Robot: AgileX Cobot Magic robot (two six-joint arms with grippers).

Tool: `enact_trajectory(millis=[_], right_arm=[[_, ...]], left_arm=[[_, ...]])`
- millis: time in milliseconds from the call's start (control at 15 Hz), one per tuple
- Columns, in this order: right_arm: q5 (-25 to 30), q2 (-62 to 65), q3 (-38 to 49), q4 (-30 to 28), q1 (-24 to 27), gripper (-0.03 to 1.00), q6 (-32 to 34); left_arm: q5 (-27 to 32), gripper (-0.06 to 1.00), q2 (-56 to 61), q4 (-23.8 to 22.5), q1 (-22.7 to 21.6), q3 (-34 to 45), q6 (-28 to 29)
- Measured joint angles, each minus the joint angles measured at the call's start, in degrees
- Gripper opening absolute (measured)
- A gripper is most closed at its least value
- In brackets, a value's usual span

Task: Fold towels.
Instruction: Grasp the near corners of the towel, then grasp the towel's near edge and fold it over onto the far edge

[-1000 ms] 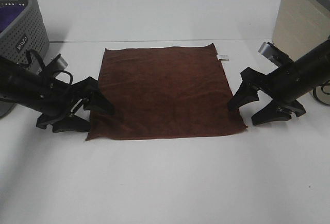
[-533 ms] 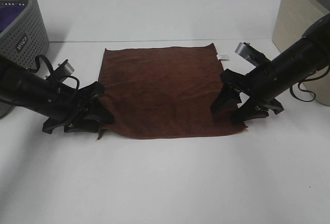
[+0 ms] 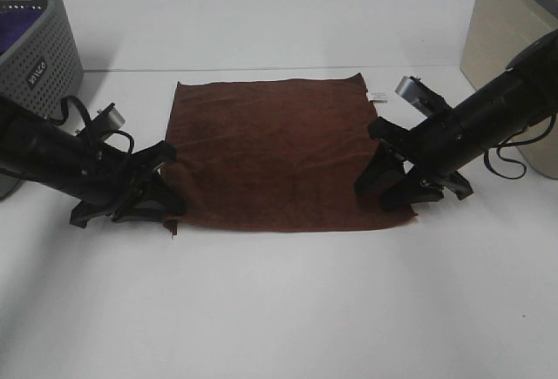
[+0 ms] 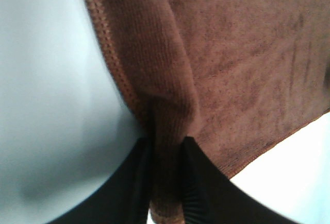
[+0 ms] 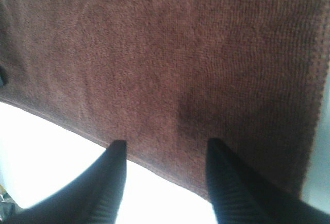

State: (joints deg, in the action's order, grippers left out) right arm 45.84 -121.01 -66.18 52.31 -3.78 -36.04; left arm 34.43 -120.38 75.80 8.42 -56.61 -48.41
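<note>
1. Towel (image 3: pixel 275 152): dark reddish-brown terry square, spread flat on the white table (image 3: pixel 279 309), centre of the overhead frame, edges roughly square to the frame
2. White tag (image 3: pixel 377 97) is at the towel's upper-right corner, lying on the table just off the edge
3. Left gripper (image 3: pixel 161 203): lower left of the overhead frame, down at the towel's lower-left corner, with the arm coming in low from the left edge
4. Left wrist view: the jaws are pressed together on the cloth, with a fold of the stitched hem squeezed into a ridge between the two black fingers (image 4: pixel 206 188)
5. That corner is bunched at the pinch, and a small tip of cloth pokes out just below the gripper in the overhead view
6. Right gripper (image 3: pixel 390 189): right of centre in the overhead frame, over the towel's lower-right corner, with the arm coming in from the right edge
7. Right wrist view: the jaws are spread with a clear gap between the fingertips (image 5: pixel 116 167); the towel's edge runs flat across that gap; can't tell whether the tips touch the cloth
8. The rest of the towel is flat, with only shallow wrinkles
9. Grey perforated laundry basket (image 3: pixel 44 57) at upper left and beige box (image 3: pixel 510 30) at upper right, both well apart from the towel
</note>
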Motion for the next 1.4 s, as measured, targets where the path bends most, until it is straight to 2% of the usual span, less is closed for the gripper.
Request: enact_trajectory(millis=[200,467,533,600,800,867,933,1133,1200,1267,1400], right_arm=[[0.11,1.78,0.0,-5.5,0.0,0.7,0.57],[-3.84,4.7,0.0,-17.19,0.0,0.73,10.71],[-4.18,3.32,-0.06,-16.9,0.0,0.73,10.77],[-4.13,2.52,-0.4,-13.81,0.0,0.73,9.51],[-1.49,-0.06,-0.52,-2.01,0.0,0.65,1.49],[-0.8,-0.97,-0.52,-0.17,0.0,0.6,0.23],[-0.4,-1.72,-0.52,0.57,0.0,0.51,-0.23],[-0.23,-2.64,-0.52,0.69,-0.17,0.16,-0.23],[-0.23,-2.41,-0.52,-0.11,-0.17,0.07,0.46],[-0.17,-1.83,-0.52,-2.86,-0.23,0.03,2.58],[0.63,1.32,-0.52,-10.2,-0.57,0.02,8.65]], left_arm=[[0.0,0.18,0.0,0.0,0.0,0.0,0.0],[0.0,0.18,0.0,0.0,0.0,0.0,0.0],[0.0,0.18,0.0,0.0,0.11,0.0,0.0],[-0.06,0.18,0.0,0.0,0.17,0.0,0.0],[-0.06,0.18,0.0,0.0,0.17,0.0,0.0],[-0.06,0.18,0.0,0.0,0.17,0.0,0.0],[-0.06,0.18,0.0,0.0,0.17,0.0,0.0],[-0.06,0.17,0.0,-0.17,0.17,0.0,0.0],[-0.06,0.12,0.0,-0.86,0.17,0.0,0.0],[0.0,0.06,0.0,-2.52,0.17,0.0,0.69],[1.32,0.02,1.09,-7.68,0.4,0.0,5.27]])
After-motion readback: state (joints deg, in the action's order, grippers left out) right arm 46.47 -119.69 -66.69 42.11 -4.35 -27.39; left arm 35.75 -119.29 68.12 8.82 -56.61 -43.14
